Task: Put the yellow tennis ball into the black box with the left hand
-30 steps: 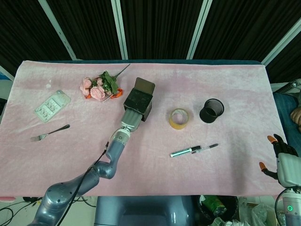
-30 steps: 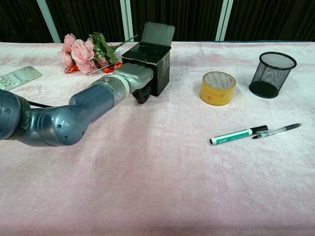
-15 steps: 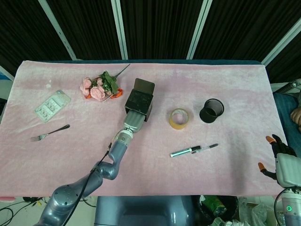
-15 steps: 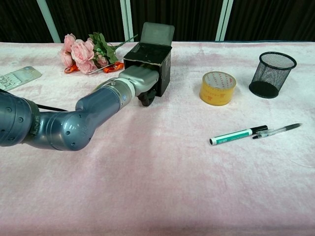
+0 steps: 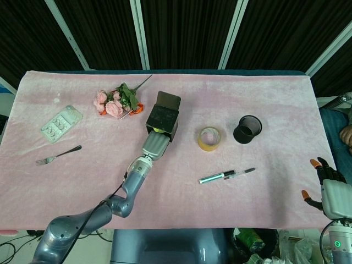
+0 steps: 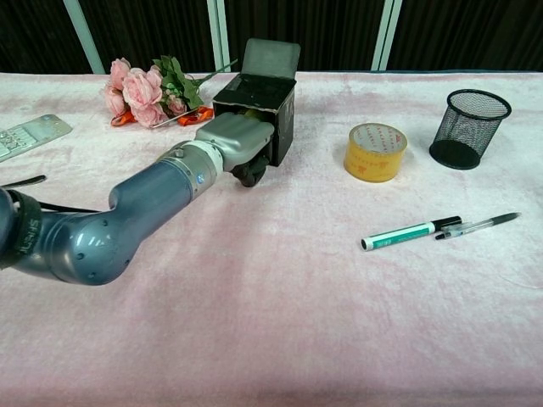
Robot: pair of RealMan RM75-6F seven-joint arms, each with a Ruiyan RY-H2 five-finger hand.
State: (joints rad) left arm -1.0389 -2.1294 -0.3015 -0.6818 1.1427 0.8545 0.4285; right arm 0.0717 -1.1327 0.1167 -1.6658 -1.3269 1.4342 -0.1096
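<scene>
Since a second ago my left hand [image 6: 240,142] has drawn back from the black box [image 5: 161,119]. Yellow tennis ball [image 5: 156,130] lies inside it, just beyond my curled, empty fingers [image 6: 251,172]. Right hand [image 5: 330,188] idle, fingers spread.

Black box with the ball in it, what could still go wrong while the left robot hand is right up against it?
1. The left robot hand sits against the front of the black box; pulling back carelessly could drag or tip it.
2. The yellow tennis ball shows just inside the near rim, so a jolt might roll it out.
3. The box's raised lid could fall shut if the box is bumped.
</scene>
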